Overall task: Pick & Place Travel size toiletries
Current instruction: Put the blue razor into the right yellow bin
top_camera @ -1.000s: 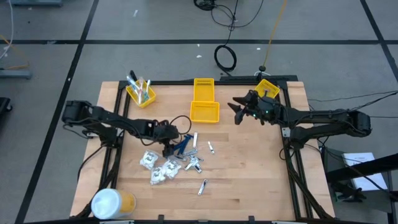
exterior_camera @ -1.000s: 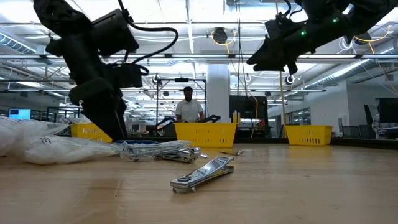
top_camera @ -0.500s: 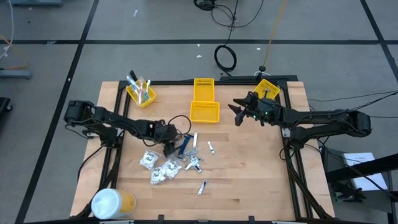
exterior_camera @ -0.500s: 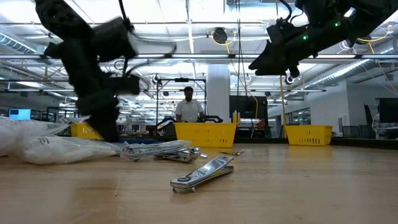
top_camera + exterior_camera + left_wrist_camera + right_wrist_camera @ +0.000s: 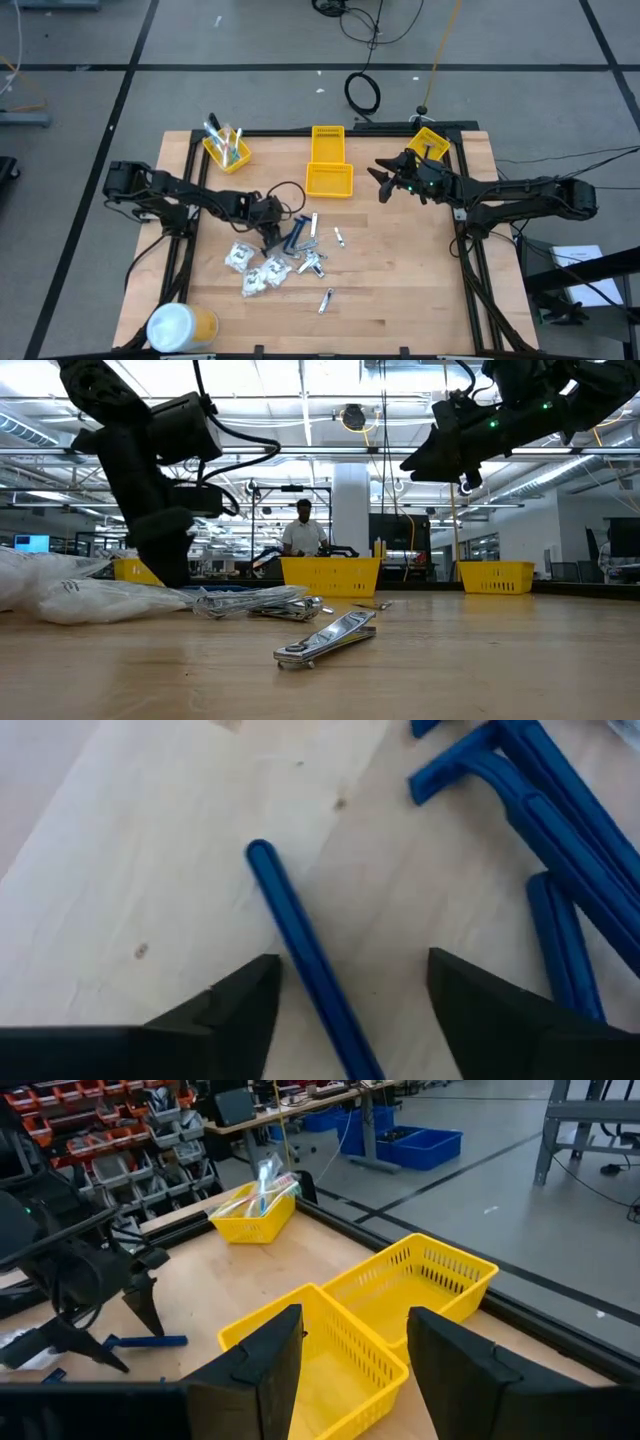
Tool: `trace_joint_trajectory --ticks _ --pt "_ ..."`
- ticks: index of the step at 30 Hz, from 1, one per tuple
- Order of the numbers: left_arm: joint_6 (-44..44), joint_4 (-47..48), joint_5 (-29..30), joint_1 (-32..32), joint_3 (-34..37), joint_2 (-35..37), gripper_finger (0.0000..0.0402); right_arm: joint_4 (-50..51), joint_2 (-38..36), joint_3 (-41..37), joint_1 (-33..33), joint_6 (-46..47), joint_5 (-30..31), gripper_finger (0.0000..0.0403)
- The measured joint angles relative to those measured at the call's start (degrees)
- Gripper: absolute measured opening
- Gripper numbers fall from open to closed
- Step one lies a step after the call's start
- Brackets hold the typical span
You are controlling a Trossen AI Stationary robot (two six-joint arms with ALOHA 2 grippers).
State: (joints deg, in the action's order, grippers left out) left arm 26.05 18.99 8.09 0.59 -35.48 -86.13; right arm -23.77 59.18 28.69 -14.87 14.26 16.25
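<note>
Several dark blue razors (image 5: pixel 297 235) lie in a loose pile at the table's middle left, with white crinkly packets (image 5: pixel 250 265) and little silvery nail clippers beside them. My left gripper (image 5: pixel 272 238) points steeply down over the pile's left edge. It is open, and its fingers (image 5: pixel 240 1005) stand on either side of one razor's handle (image 5: pixel 300 945), which lies flat on the wood. Thin toothbrushes stand in the far-left yellow bin (image 5: pixel 226 150). My right gripper (image 5: pixel 383 183) hangs open and empty in the air near the middle bins.
Two yellow bins (image 5: pixel 329 180) sit end to end at the far middle, and another (image 5: pixel 430 143) stands at the far right corner. A large white-and-yellow cylinder (image 5: pixel 180 325) stands at the near left corner. One nail clipper lies alone toward the near edge. A person (image 5: pixel 303 530) stands beyond the table.
My left gripper has rolled about its own pointing line while staying over the razors' left edge. The razors, packets and nail clippers lie as before.
</note>
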Motion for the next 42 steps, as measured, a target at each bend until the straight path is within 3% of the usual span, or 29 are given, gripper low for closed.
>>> trace_joint_trajectory --ticks 11,17,23,29,33,37,42 --pt "0.48 0.67 -1.69 0.38 -0.38 0.09 0.0017 0.02 -0.02 0.00 0.00 -0.02 -0.04 0.0169" --pt "-4.56 1.79 -4.01 0.12 -3.06 2.95 0.0014 0.02 -0.02 0.00 0.00 -0.02 -0.09 0.0169" --pt "-13.07 -0.76 -0.31 -0.92 -7.05 11.52 0.0015 -0.27 -0.04 -0.04 0.87 -0.67 -0.09 0.0169" --pt "-30.12 -25.21 1.26 -1.15 -7.97 18.20 0.0010 -5.48 -0.04 -0.05 3.91 -6.80 -1.11 0.0169" --pt "-38.90 -41.18 -2.98 -0.04 -7.98 16.30 0.0012 -13.48 0.97 -0.04 6.87 -9.76 -7.89 0.0169" --pt "-40.72 -52.58 -8.98 1.94 -7.88 10.93 0.0009 -22.56 3.79 -0.04 10.34 -12.69 -13.28 0.0169" --pt "-38.19 -62.88 -12.62 3.78 -7.87 3.82 0.0011 -33.04 8.64 -0.04 13.74 -17.97 -13.53 0.0169"
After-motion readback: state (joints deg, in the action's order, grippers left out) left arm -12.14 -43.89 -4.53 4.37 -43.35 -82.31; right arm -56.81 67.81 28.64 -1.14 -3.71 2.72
